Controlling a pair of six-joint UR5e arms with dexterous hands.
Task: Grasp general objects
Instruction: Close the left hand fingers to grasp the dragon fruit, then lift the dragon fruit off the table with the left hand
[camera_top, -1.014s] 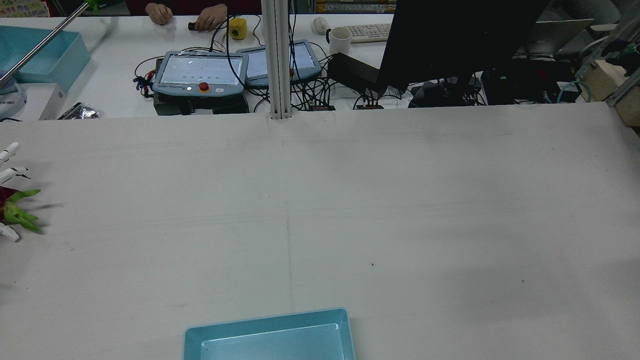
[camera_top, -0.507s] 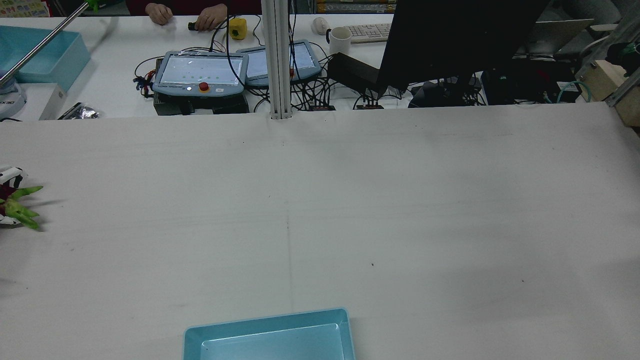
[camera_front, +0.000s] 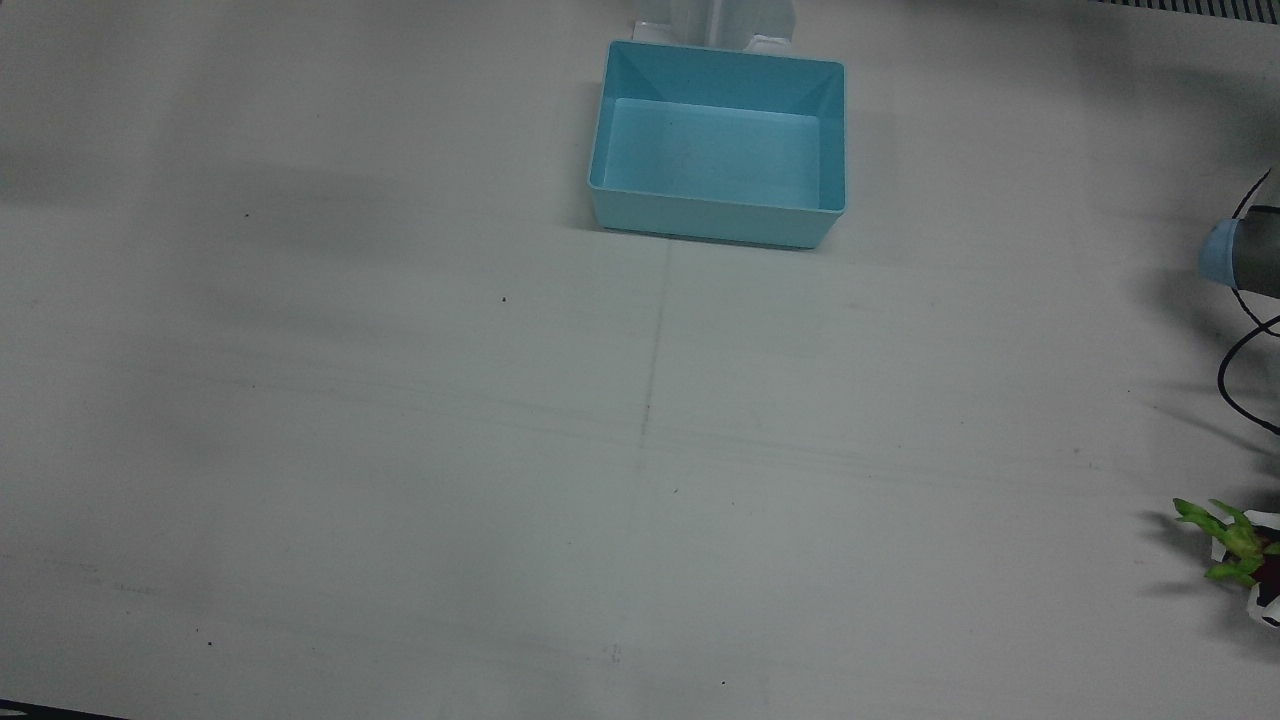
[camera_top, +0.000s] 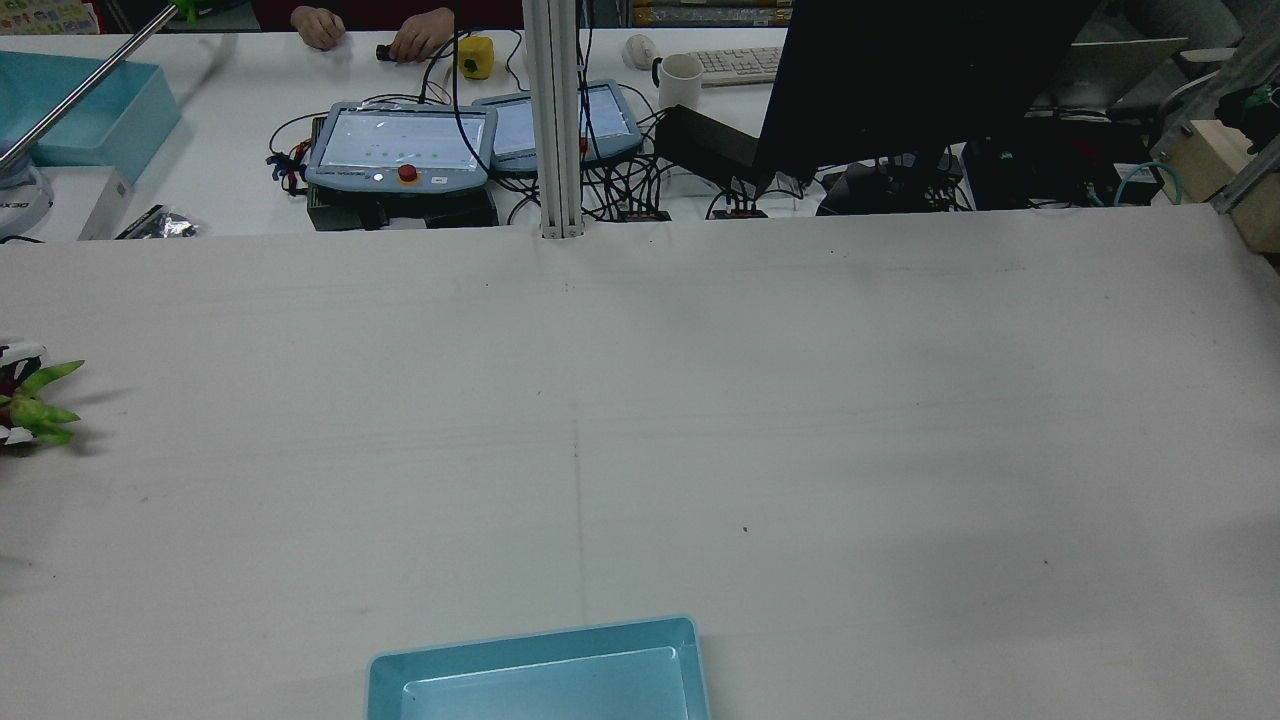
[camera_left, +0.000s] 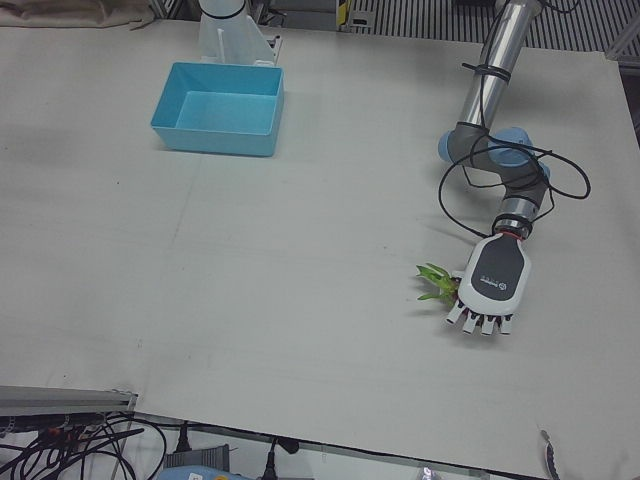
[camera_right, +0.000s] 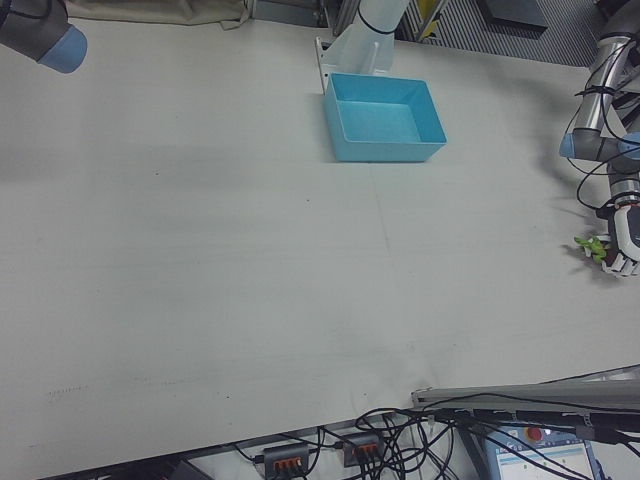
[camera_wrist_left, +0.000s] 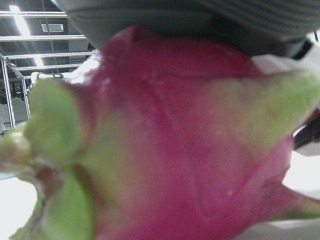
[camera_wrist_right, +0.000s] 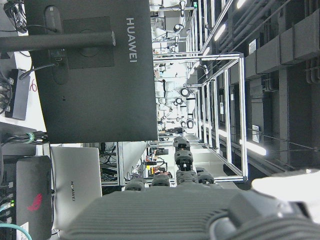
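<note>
At the far left edge of the worktop (camera_left: 300, 250), the left hand (camera_left: 489, 287) is clenched over a dragon fruit (camera_left: 437, 285) whose green tips poke out, well apart from the blue bin (camera_left: 219, 108); the right hand is raised, open and empty.

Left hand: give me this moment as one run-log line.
left hand: shut on dragon fruit | blue bin: empty | right hand: raised, fingers apart, empty

Left hand (camera_left: 492, 288) palm-down at the table's edge, fingers (camera_left: 480, 323) curled (closed on something); right hand raised.
</note>
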